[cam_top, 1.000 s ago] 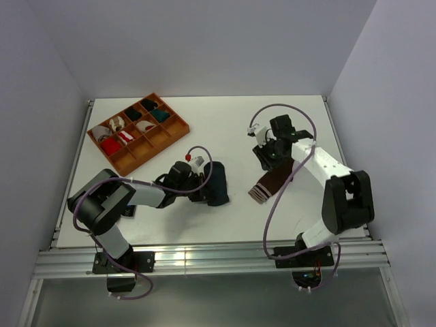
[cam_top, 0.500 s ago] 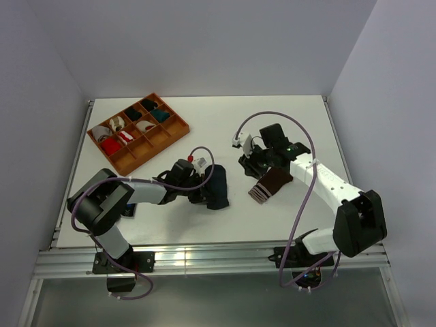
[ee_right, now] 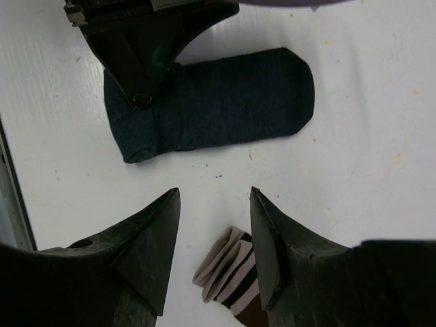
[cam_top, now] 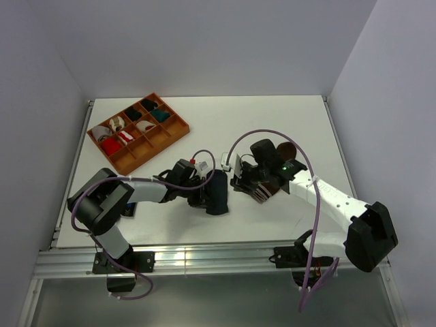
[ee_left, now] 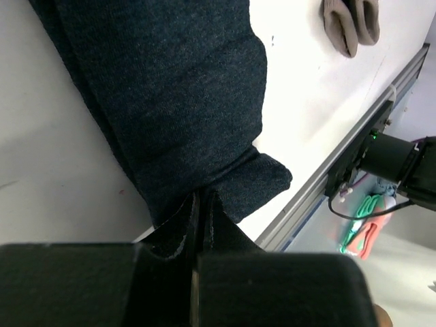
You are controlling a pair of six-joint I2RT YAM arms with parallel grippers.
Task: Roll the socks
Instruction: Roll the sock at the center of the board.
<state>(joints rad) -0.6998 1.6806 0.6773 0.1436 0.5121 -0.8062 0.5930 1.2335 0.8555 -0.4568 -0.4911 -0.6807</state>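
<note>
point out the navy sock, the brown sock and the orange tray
navy sock (ee_right: 231, 102): right wrist view, middle of its body
brown sock (ee_right: 228, 276): right wrist view, on its pale-striped cuff
orange tray (cam_top: 176, 127): top external view, bare orange near its right corner

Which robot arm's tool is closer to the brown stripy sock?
Right. The right tool hangs open just over the striped cuff of the brown sock. The left tool is farther away, shut on the navy sock beside it.
</note>
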